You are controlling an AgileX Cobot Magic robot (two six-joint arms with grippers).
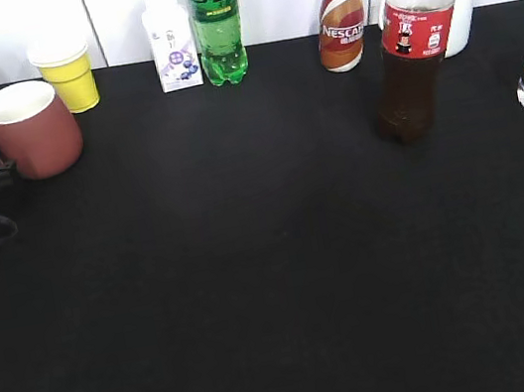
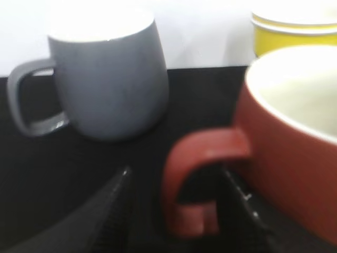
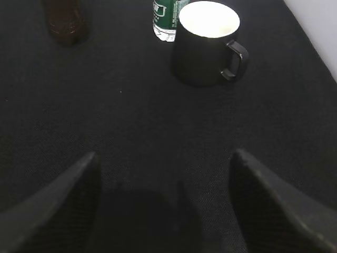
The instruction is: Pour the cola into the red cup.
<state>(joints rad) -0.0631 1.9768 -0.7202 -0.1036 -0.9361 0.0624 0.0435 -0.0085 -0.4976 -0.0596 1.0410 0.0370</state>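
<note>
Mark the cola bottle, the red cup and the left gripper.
cola bottle (image 1: pixel 420 37): exterior view, on its red label.
red cup (image 1: pixel 43 140): exterior view, on its outer wall below the rim.
left gripper (image 2: pixel 179 203): left wrist view, midway between its fingertips, which straddle the cup's handle.

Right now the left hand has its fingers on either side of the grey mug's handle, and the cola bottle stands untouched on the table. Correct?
Not quite. In the left wrist view the left hand straddles the red cup's handle, not the grey mug's. The cola bottle does stand untouched on the table.
</note>
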